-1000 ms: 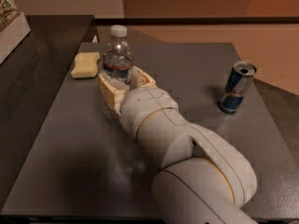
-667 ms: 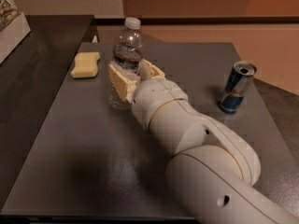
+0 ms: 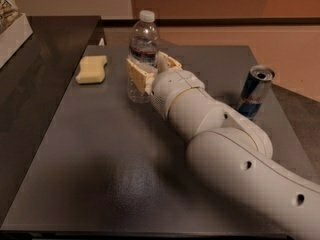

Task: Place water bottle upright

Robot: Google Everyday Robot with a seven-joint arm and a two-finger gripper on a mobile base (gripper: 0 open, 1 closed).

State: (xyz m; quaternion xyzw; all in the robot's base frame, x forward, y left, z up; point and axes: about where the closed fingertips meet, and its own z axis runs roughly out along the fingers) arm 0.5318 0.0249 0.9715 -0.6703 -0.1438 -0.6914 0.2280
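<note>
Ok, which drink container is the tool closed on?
The clear water bottle, upright, gripped at its middle by the tool; the blue can stands apart, untouched.

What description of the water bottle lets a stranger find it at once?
On the dark table, look near the far edge, where the robot's hand reaches. It holds the water bottle upright: clear, white-capped, unlike the yellow sponge and blue can nearby.

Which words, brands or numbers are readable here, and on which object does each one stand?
No text can be read.
On the water bottle, which the gripper holds at mid-height: label band blurred.
On the blue-and-silver can: markings blurred.
On the box at the far left: print blurred.
</note>
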